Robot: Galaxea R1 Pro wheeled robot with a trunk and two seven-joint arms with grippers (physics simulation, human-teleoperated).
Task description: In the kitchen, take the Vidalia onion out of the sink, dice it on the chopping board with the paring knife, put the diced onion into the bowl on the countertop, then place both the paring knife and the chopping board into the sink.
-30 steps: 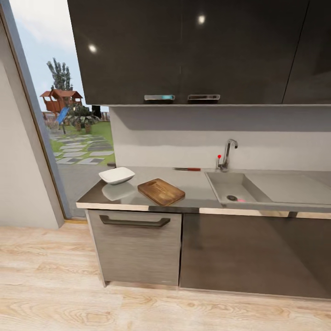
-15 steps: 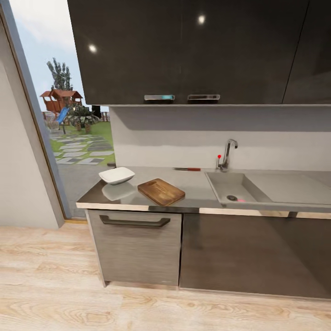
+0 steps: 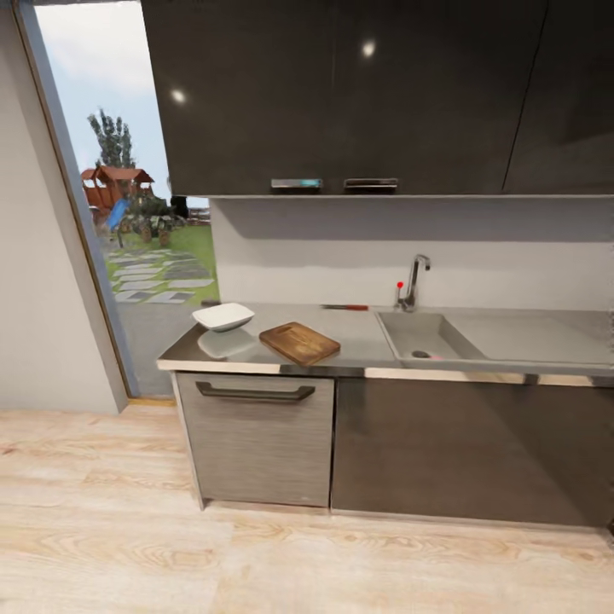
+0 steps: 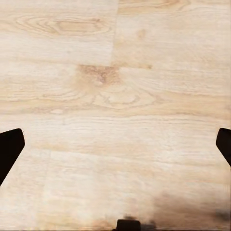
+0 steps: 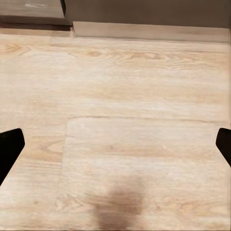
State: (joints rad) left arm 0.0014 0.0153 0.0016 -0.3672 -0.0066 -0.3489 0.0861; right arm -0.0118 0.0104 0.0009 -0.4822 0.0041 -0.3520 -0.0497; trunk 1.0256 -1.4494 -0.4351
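Glimpsing sink [image 3: 443, 337] basin (contents unclear)

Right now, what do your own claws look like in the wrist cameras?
Little shows: on each wrist view two flat black finger tips poke in from opposite edges, the left claw and right claw alike, above pale wood floor. No cables or markings are visible.

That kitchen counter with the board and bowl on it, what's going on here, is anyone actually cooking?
Nothing is being handled yet. The robot stands back from the countertop, its two grippers hanging open over the wooden floor: left gripper, right gripper. On the counter sit the white bowl and, beside it, the chopping board. The paring knife lies by the backsplash, near the tap of the sink. A pinkish spot shows by the drain; I cannot tell whether it is the onion.
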